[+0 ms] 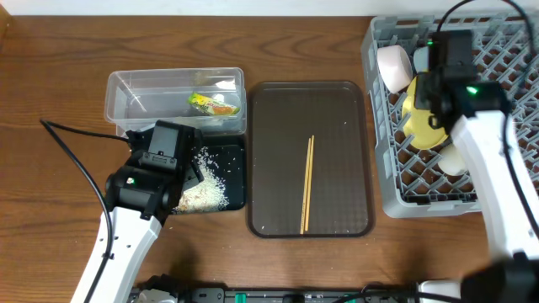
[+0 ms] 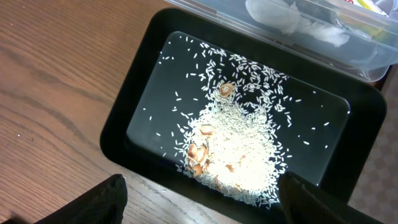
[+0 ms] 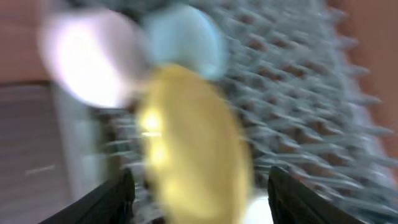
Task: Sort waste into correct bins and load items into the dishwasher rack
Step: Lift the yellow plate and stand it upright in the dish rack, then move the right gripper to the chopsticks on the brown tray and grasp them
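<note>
Warm brown wood-grain table (image 1: 50, 67), long streaked grain, under soft even light

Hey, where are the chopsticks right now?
In the overhead view the chopsticks lie side by side on the dark brown serving tray at mid-table, between the black tray on the left and the grey rack on the right.

Satin wood-grain bench (image 1: 50, 76) carries a glossy black tray (image 2: 121, 118), a clear shiny plastic tub (image 1: 143, 101) and a matt grey plastic rack (image 1: 376, 143) — plus bare wooden chopsticks (image 1: 307, 185).
</note>
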Motion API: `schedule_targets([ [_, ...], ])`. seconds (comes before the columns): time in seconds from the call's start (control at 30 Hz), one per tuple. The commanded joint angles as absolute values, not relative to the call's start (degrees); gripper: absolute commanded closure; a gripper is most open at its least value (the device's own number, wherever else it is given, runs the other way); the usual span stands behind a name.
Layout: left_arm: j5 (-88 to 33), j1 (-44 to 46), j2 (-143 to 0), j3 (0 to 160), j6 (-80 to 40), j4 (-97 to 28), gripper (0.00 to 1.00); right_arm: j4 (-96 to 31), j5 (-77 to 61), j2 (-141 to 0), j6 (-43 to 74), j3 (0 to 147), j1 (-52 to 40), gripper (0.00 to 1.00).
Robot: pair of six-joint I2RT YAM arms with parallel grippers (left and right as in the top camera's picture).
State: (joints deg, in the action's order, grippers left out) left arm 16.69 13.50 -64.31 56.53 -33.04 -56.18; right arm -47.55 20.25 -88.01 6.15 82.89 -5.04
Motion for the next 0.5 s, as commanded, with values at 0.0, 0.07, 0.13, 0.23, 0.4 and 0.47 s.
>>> schedule_targets([
  [0.0,17.17,13.15,-64.40,57.60,-33.54,-56.29,0.20,-48.82,-1.89,-83.48,7.73,83.88,-7.53,0.35],
  [0.07,17.17,13.15,-64.40,57.60,-33.54,-56.29,0.20,-51.05,-6.85,-83.61,8.43,83.79,-9.78,0.36],
  [0.13,17.17,13.15,-64.40,57.60,-33.54,-56.29,0.20,-53.56,-7.60,-84.40,10.15,83.11,-12.62,0.36],
  [0.23,17.17,13.15,-64.40,57.60,-33.54,-56.29,0.20,-55.22,-7.60,-86.50,10.94,80.68,-17.37,0.36],
  [0.4,17.17,13.15,-64.40,57.60,-33.54,-56.29,0.20,-53.56,-7.55,-91.31,16.56,74.24,-24.73,0.36],
  [0.47,17.17,13.15,-64.40,57.60,-33.54,-56.29,0.20,-51.79,-7.55,-93.51,18.63,71.42,-27.29,0.36],
])
